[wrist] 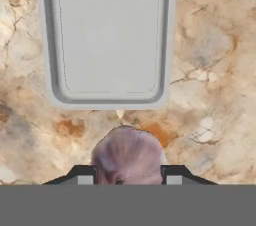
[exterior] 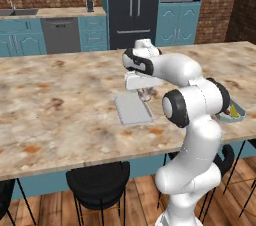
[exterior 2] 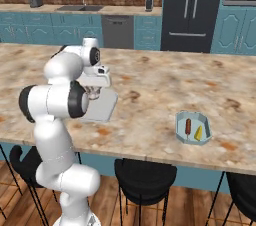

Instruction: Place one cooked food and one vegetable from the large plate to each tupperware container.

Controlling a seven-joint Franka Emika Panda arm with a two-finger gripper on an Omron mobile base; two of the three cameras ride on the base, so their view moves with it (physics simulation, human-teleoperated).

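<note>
Hand view looks down on the marble counter [wrist: 215,45], with the rectangular tray [wrist: 107,35] bare inside and lying just ahead of the gripper [wrist: 129,175]. The jaws sit narrowed on either side of the garlic [wrist: 127,155], a pinkish-white bulb held between the fingertips [wrist: 85,176], above the counter and just short of the tray's near rim.

From the right base view, the arm [exterior 2: 60,100] bends over that tray [exterior 2: 102,107] near the counter's front edge. Well apart to the right sits the octagonal tray [exterior 2: 194,128], which already holds the sausage [exterior 2: 188,126] and the corn [exterior 2: 199,132] side by side.

From the left base view, the same tray [exterior: 132,110] lies under the hand, with the bulb [exterior: 145,93] a small pale shape beneath it.

By my reading, one container is finished. The second has nothing in it yet: the garlic looks ready to go in, and a cooked item would remain after that.
</note>
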